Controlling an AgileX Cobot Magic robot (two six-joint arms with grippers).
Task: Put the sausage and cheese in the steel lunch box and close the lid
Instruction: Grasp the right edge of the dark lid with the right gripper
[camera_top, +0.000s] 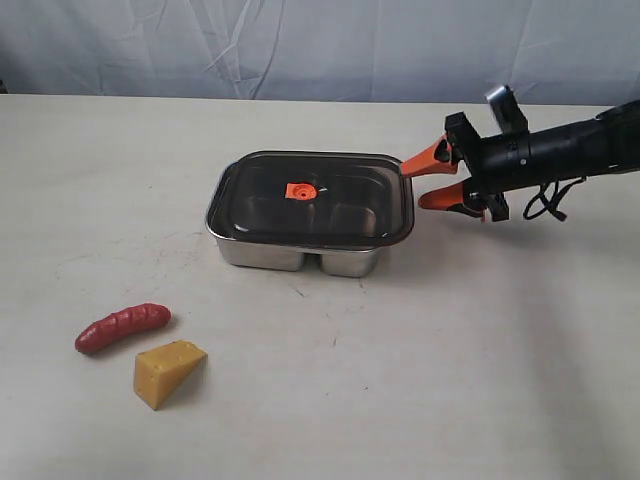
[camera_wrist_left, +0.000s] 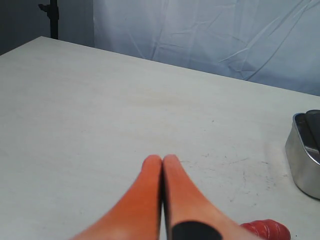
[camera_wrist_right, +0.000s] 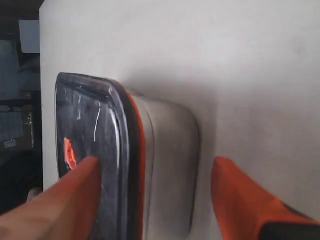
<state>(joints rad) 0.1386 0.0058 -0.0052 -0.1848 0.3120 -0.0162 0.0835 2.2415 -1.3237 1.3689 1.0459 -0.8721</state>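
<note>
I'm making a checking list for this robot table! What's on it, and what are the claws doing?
Surface: pale table, faint scuffs.
Job's things: lid sits on the steel lunch box; sausage and cheese lie on the table, outside the box.
Clutter: nothing seen.
Grippers: right gripper open, one finger over the lid, one beside the box's wall; left gripper shut, holding nothing.
Cables: black cable looping under the right arm.
Surroundings: wrinkled cloth backdrop; dark stand beyond the table.
</note>
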